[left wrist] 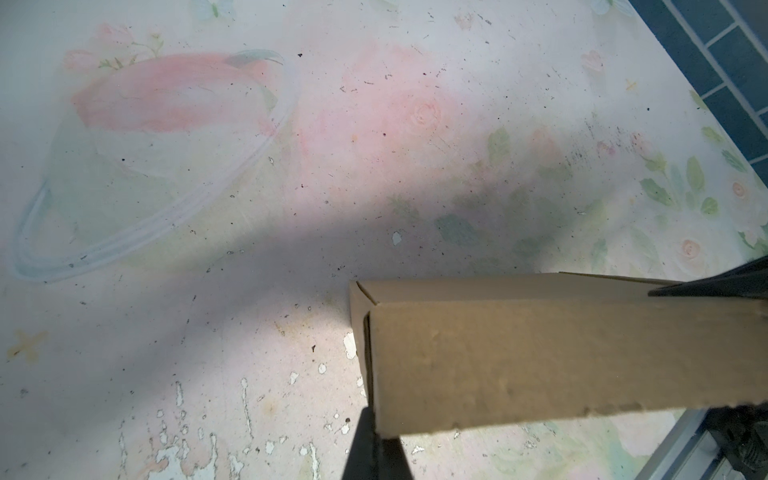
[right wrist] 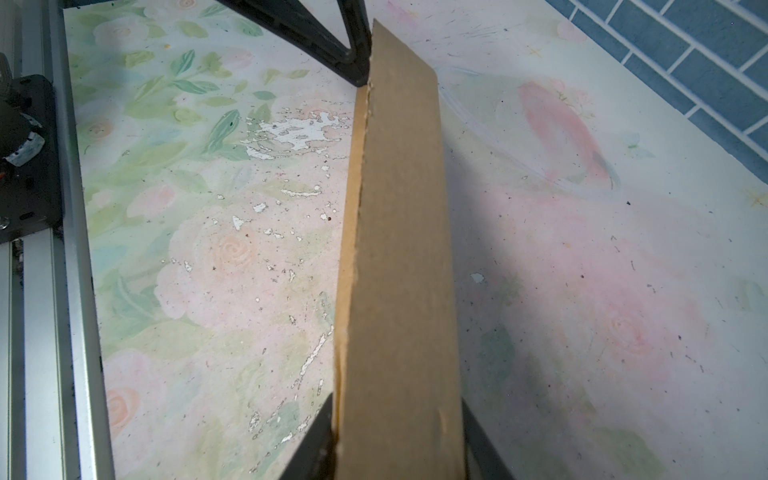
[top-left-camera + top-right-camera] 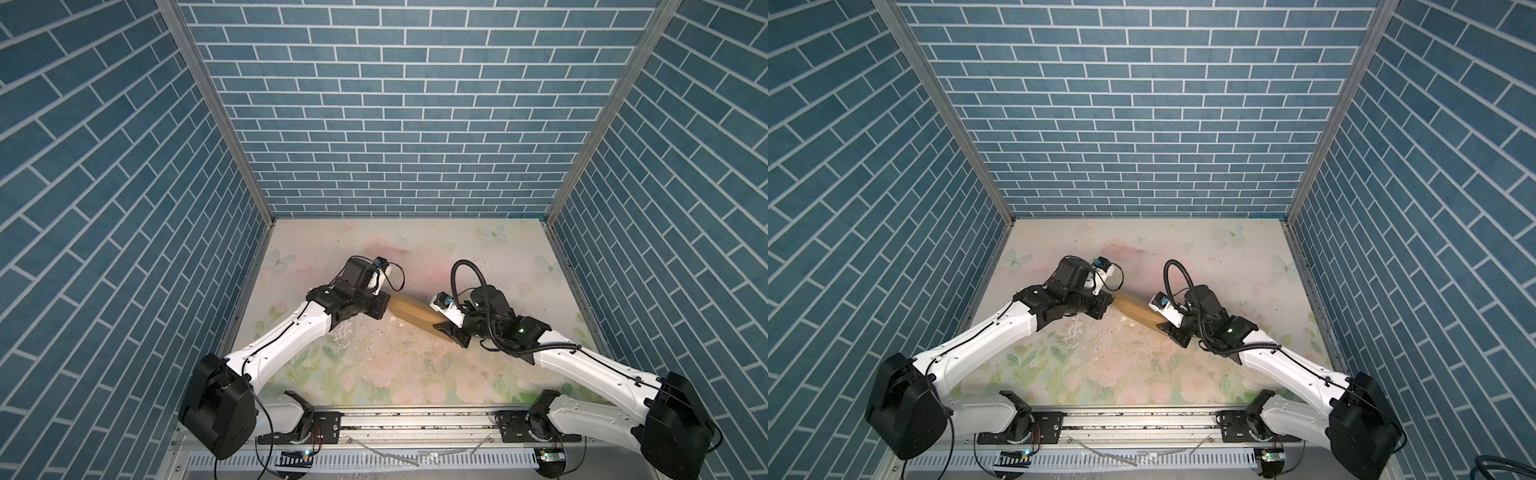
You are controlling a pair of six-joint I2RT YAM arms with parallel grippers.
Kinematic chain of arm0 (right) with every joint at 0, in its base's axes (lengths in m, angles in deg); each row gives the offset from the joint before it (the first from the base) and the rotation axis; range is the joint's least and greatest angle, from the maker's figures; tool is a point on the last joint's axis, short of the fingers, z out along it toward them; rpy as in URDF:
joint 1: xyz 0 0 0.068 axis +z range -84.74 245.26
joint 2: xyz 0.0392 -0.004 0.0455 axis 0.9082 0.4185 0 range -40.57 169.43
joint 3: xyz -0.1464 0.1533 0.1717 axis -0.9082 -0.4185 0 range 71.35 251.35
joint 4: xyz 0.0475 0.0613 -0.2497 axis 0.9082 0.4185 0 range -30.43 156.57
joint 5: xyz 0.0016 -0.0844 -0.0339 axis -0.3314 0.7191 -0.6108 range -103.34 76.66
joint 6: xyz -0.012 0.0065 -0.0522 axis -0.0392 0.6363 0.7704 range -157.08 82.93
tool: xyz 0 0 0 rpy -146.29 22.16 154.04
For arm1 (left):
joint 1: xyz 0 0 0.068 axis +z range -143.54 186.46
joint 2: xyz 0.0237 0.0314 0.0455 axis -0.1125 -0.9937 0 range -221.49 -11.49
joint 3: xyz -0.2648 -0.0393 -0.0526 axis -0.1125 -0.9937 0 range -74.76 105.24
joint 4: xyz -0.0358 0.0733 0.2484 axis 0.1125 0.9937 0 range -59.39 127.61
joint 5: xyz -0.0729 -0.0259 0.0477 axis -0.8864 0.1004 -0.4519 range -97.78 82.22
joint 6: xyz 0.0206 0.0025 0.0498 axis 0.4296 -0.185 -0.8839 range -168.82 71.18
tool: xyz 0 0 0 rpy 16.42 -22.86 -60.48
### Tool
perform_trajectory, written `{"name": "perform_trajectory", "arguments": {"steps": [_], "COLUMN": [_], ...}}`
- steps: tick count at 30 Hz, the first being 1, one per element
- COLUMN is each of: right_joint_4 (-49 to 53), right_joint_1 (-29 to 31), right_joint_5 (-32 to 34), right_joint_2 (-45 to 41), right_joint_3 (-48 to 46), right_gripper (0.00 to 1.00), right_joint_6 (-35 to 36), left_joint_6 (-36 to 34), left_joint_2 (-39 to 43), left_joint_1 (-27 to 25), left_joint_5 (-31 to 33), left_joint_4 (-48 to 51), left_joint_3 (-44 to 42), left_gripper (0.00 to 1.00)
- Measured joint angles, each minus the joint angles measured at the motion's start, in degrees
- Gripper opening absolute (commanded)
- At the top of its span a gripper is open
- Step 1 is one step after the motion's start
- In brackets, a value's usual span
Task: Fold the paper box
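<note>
Cardboard bridges the gap between the two arms: the paper box (image 3: 415, 312), folded into a shallow slab and turned on edge, hangs over the middle of the worktop (image 3: 415, 249), well apart from every edge. The right hand (image 2: 399, 440) grips one end, clamping its two broad faces. The left hand (image 1: 374, 446) is closed at the opposite end's corner; whether it pinches cardboard, I cannot tell.

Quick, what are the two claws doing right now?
Left claw: closed, pinching one end of the paper box.
Right claw: closed on the box's other end.
</note>
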Motion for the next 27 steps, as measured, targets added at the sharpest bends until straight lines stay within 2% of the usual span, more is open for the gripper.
{"name": "perform_trajectory", "arguments": {"steps": [4,13,27], "right_joint_4": [-0.70,-2.19,-5.75], "right_joint_1": [-0.02,-0.44,-1.33], "right_joint_5": [0.07,-0.13,-4.61], "right_joint_2": [0.00,0.00,2.16], "right_joint_3": [-0.37,-1.22,-1.77], "right_gripper": [0.29,0.20,0.17], "right_joint_6": [-0.04,-0.66,-2.60], "left_joint_6": [0.15,0.17,0.20], "left_joint_2": [-1.07,-2.51,-2.01], "left_joint_1": [-0.13,-0.17,-0.15], "left_joint_5": [0.48,0.70,2.14], "left_joint_4": [1.95,3.48,7.06], "left_joint_3": [1.92,4.00,5.29], "left_gripper": [0.00,0.00,0.00]}}
